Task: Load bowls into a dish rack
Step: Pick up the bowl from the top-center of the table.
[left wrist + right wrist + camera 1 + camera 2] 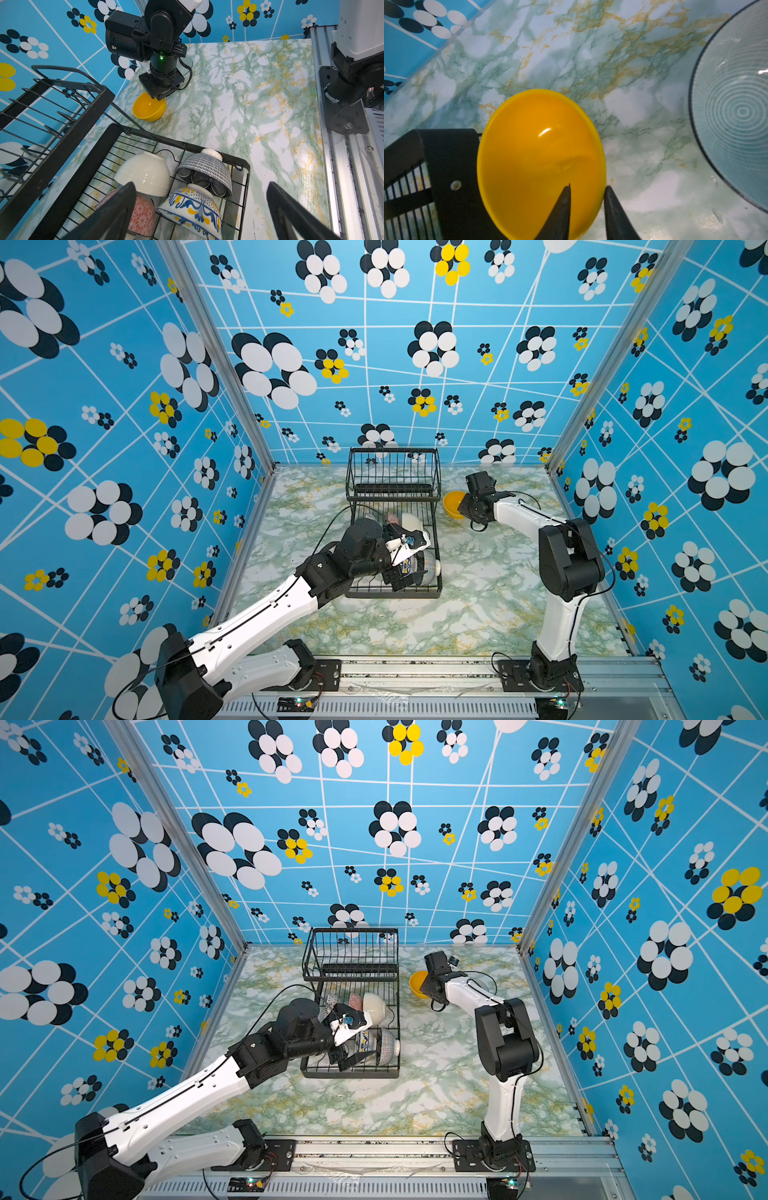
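**Pick-up stage for the yellow bowl (537,158).** The bowl stands upright on the table (478,605), just beside the dish rack (394,594) on the right arm's side, near the far corner of the lower tray. The right claw (587,188) meets it at the rim. In the right wrist view one finger lies over the bowl's interior and its partner just outside the wall, so the rim runs between them. The jaws stand narrowly apart, and whether they press on the rim cannot be told. A clear glass bowl (733,112) sits on the table near the yellow one, on the side away from the rack, with nothing touching it. Five bowls lie in the lower tray, tipped mouth-down or on edge: the cream-white bowl (145,174), the black-and-white bowl (205,170), the blue-yellow bowl (195,207), the pink-red bowl (143,216) and a grey patterned bowl. The left claw (200,185) hangs above them with its jaws wide apart, holding nothing. Judged from this layout, loading is past halfway, with at least two bowls outside the rack. The next move probably calls for a firm pinch on the thin rim, a lift clear of the tray's side wire, and a tilt to seat the bowl in a free slot. The left arm occupies the space over the tray and may need to give way first.
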Robot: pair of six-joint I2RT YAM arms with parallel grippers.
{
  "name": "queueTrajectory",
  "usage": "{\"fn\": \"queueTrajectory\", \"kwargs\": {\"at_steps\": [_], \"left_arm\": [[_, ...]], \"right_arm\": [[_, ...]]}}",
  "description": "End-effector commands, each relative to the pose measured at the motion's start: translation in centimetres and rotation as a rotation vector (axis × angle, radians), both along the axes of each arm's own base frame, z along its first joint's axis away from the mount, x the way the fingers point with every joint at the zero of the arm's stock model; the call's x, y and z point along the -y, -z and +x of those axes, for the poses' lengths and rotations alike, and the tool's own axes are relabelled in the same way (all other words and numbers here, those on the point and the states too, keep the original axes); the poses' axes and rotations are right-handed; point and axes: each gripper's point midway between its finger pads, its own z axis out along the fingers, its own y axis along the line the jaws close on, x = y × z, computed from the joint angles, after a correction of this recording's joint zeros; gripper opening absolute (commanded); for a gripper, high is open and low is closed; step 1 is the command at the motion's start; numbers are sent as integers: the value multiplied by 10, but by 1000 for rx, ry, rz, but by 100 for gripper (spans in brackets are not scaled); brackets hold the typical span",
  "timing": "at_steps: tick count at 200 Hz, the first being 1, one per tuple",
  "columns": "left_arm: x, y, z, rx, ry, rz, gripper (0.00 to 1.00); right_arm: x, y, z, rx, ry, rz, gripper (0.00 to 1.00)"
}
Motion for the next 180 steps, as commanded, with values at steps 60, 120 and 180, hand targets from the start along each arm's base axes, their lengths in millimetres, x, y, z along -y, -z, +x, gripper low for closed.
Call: {"fn": "queueTrajectory", "kwargs": {"at_steps": [60,120,180], "left_arm": [[2,5,2,-8,-3,-4,99],[2,7,2,-10,-4,2,99],[0,5,11,1,-60,-13,99]], "right_arm": [[4,4,8,-15,12,-12,15],[3,5,10,-19,4,-11,0],[11,-23,-9,46,-44,-46,0]]}}
